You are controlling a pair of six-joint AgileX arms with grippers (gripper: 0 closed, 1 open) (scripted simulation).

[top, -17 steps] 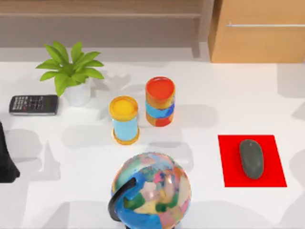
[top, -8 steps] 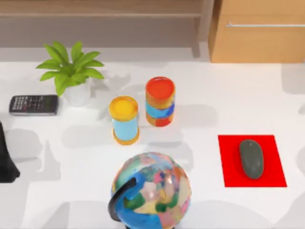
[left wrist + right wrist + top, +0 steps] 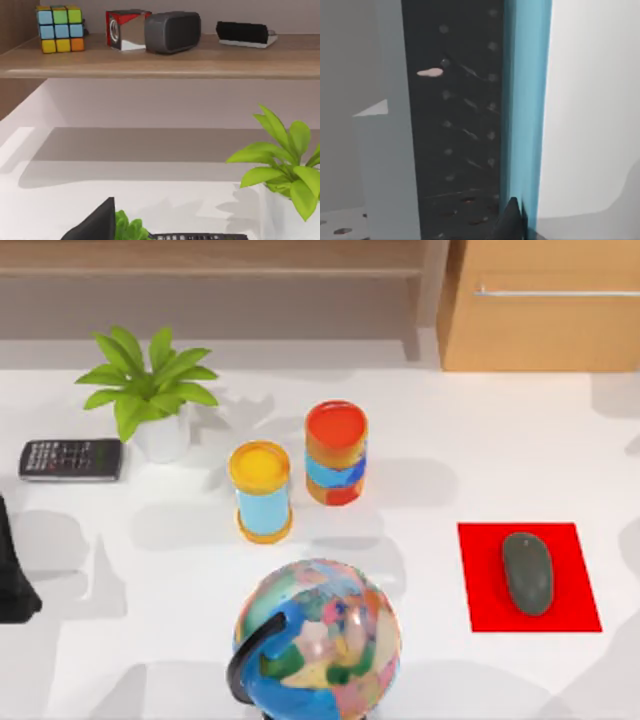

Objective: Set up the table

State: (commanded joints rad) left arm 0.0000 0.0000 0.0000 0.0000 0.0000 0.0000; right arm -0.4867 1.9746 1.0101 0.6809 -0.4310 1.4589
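The white table [image 3: 450, 440] carries a potted plant [image 3: 150, 400], a dark calculator [image 3: 70, 459], a yellow-topped cylinder [image 3: 261, 490], a red-topped cylinder [image 3: 336, 452] and a multicoloured globe [image 3: 318, 638] at the front. A grey mouse [image 3: 527, 572] lies on a red mat [image 3: 575, 540] at the right. My left arm [image 3: 12, 570] sits at the table's left edge. Its gripper [image 3: 95, 227] hangs low over the table near the calculator [image 3: 200, 236] and the plant [image 3: 285, 160]. My right gripper [image 3: 512, 220] is close to a dark perforated panel [image 3: 460, 125] with a blue edge.
A light-brown drawer cabinet [image 3: 540, 310] stands at the back right. A wooden shelf [image 3: 160, 62] behind the table holds a colour cube [image 3: 60, 29], a red and silver box [image 3: 125, 29], a dark speaker [image 3: 172, 31] and a black device [image 3: 245, 34].
Shadows at the table's right edge have shifted slightly. The objects on the table and the left arm have not moved.
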